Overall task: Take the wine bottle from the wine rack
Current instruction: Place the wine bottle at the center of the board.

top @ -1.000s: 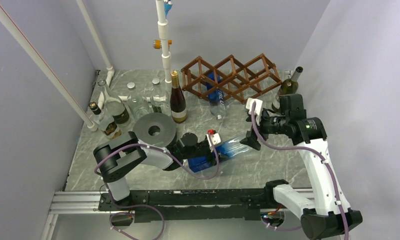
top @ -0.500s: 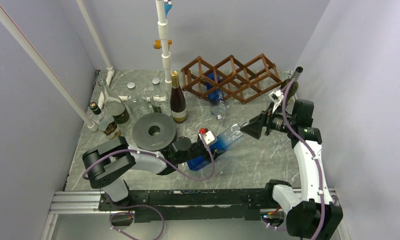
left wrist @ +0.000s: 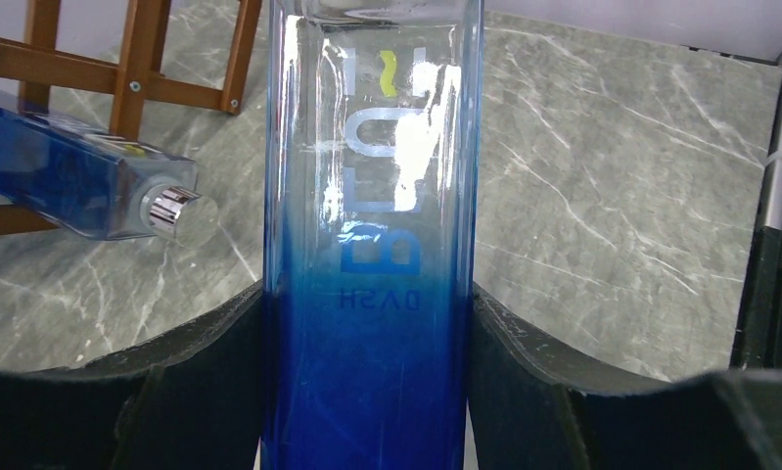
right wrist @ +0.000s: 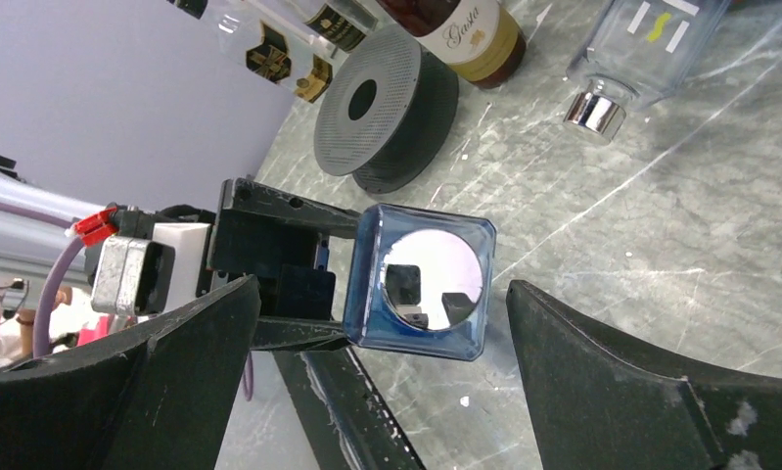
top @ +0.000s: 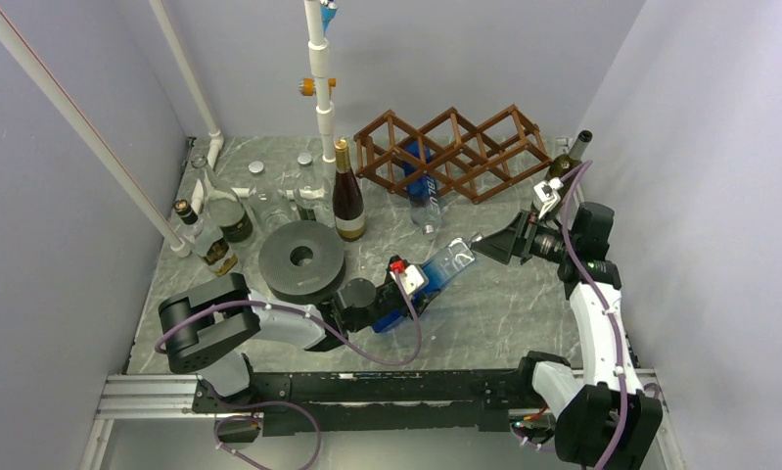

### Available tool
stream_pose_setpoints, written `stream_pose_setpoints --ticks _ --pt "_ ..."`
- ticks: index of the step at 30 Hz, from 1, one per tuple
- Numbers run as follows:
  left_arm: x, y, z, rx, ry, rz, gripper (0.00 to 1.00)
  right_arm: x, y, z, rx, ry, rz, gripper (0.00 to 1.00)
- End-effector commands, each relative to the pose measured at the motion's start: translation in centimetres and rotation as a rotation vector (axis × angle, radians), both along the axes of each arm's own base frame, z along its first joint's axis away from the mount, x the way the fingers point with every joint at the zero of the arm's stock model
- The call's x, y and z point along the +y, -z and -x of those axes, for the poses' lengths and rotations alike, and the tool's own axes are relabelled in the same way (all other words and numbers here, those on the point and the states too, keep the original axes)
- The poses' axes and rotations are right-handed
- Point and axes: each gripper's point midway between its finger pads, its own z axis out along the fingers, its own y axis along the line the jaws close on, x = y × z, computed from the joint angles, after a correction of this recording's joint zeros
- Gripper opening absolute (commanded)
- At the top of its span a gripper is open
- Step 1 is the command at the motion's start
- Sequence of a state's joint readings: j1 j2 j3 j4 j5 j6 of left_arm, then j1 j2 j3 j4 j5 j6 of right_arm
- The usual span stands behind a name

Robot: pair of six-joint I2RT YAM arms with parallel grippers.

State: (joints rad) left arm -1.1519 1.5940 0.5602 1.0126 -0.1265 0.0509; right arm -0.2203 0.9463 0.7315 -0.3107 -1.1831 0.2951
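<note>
Grey marbled table (top: 524, 313), plain lavender walls on three sides, metal rail along the near edge. Three white pipes (top: 320, 88) stand at the back and left.

Left claw (left wrist: 367, 343) is clamped on the blue square bottle (top: 437, 272), fingers pressed on both flat sides. The bottle is off the rack, tilted up toward the right claw (right wrist: 385, 294). Right claw is spread wide, with the bottle's free end between its fingers, not touching either.

Counts:
- Wine rack (top: 452, 152): one, at the back wall, well beyond both claws.
- Blue bottles: two. The second blue bottle (top: 422, 184) lies in a rack cell, silver cap poking out toward the claws.
- Dark bottle with gold cap (top: 347, 196): one, upright, beyond the left claw.
- Green bottle (top: 565, 166): one, just behind the right claw by the wall.
- Grey spool (top: 301, 258): one, flat, just left of the left claw.
- Glass bottle cluster (top: 220, 215) far left: exact number unclear.
</note>
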Motion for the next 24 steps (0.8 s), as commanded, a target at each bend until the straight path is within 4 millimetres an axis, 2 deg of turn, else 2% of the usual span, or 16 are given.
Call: stream_pose_setpoints --ticks 1,9,24 --pt "0.5 -10.9 -0.2 -0.165 -0.050 0.310 0.00 -0.3 -0.2 -0.8 -0.007 0.034 -0.010 1.00" --pt "0.1 -12.0 0.1 -0.184 -0.042 0.334 0.00 0.2 1.0 -0.9 0.040 0.020 -0.044 1.00" --pt "-1.6 -13.3 0.5 -0.193 -0.018 0.369 0.00 3.9 2.5 0.0 0.064 -0.137 -0.021 1.00"
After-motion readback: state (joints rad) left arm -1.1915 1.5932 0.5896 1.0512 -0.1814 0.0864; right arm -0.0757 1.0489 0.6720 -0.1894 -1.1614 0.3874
